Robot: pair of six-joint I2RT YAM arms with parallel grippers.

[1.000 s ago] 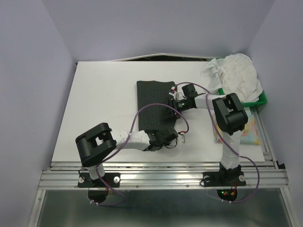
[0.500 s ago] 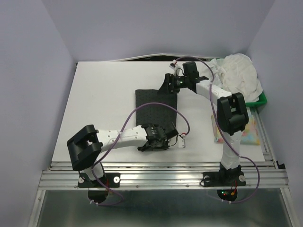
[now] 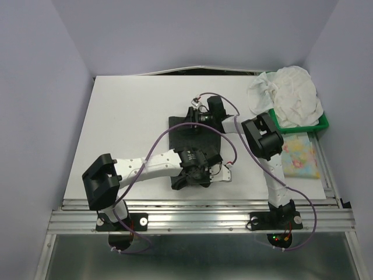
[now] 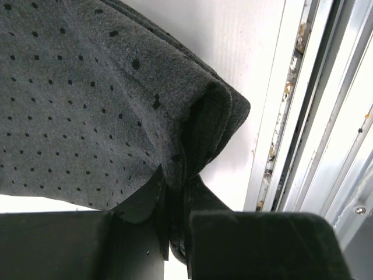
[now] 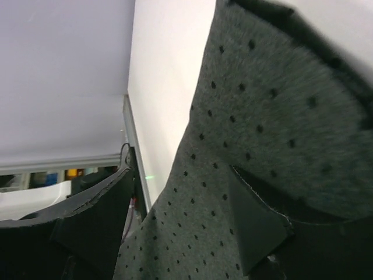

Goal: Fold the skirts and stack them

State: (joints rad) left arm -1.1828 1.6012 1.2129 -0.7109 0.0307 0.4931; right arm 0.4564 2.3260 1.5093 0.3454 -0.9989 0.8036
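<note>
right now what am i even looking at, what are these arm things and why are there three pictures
These are two robot arms bolted at the near edge of a white table. The wide picture looks down from above and behind them, with the left arm on the left and the right arm on the right. The two close-ups come from a camera on each wrist, so each shows its own two-finger tool. In the middle lies a dark skirt with small dots. The left tool pinches a folded near edge of it. The right tool stands open over the far edge. At the far right a white skirt is heaped on a green tray, and a floral skirt lies flat in front of the tray.
</note>
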